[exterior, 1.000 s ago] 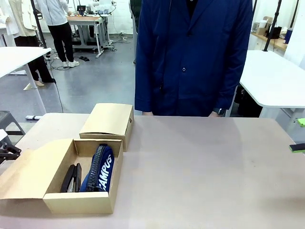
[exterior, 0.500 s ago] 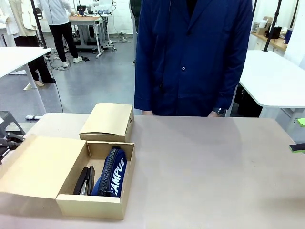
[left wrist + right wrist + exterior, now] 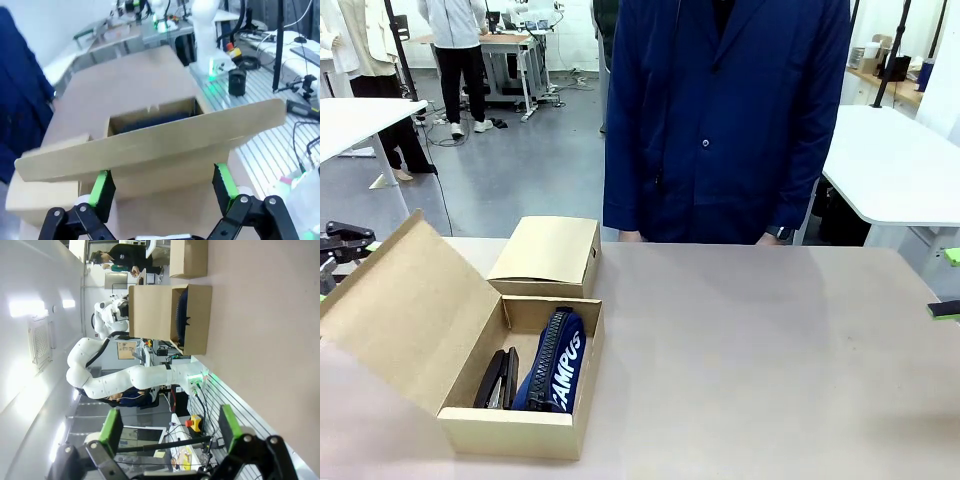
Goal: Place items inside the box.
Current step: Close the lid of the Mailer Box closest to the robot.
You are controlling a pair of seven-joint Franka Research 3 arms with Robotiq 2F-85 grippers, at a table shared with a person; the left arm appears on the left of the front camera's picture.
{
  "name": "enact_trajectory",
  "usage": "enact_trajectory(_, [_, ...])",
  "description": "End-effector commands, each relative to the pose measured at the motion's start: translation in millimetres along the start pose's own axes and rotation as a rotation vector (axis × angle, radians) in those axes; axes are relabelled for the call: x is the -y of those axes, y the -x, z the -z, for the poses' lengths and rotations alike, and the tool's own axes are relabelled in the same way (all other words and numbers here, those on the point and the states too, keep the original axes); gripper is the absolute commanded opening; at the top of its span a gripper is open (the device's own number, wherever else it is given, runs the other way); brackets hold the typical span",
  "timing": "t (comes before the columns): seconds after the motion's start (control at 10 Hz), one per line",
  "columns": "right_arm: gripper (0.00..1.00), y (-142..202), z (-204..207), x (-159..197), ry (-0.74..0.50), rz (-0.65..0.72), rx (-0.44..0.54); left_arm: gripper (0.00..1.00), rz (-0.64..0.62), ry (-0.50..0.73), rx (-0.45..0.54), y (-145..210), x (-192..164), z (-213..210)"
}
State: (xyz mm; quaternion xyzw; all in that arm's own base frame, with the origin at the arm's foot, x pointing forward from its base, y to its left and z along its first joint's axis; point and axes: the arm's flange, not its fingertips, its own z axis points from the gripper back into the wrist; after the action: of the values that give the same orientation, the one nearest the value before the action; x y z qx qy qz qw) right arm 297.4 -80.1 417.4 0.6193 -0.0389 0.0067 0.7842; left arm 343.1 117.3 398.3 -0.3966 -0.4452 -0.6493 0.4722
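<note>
stapler (image 3: 496,378) and campus pouch (image 3: 552,360) inside open box (image 3: 510,432)

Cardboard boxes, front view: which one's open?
The nearer box, lid flap raised, holding the navy CAMPUS pouch and black stapler. The farther box is closed.

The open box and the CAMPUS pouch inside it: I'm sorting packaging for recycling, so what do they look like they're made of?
The open box looks like plain brown cardboard, matte, with a thin folding lid. The navy pouch looks like soft woven fabric, with printed white lettering and a zip along its top; the exact fibre can't be told.
</note>
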Motion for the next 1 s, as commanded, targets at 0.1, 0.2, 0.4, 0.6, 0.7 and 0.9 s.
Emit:
enact_trajectory(0.1, [1.0, 1, -2, -3, -0.006, -0.001, 0.0, 1.0, 0.139, 0.118, 0.033, -23, -9, 74])
enact_trajectory(0.2, [1.0, 1, -2, -3, -0.006, -0.001, 0.0, 1.0, 0.132, 0.175, 0.011, -26, -13, 109])
enact_trajectory(0.4, [1.0, 1, -2, -3, -0.006, -0.001, 0.0, 1.0, 0.105, 0.255, -0.032, -21, -11, 166])
enact_trajectory(0.6, [1.0, 1, -2, -3, -0.006, -0.001, 0.0, 1.0, 0.06, 0.289, -0.089, -5, -2, 197])
enact_trajectory(0.7, [1.0, 1, -2, -3, -0.006, -0.001, 0.0, 1.0, 0.061, 0.294, -0.116, 2, 1, 203])
enact_trajectory(0.9, [1.0, 1, -2, -3, -0.006, -0.001, 0.0, 1.0, 0.046, 0.26, -0.197, 22, 4, 213])
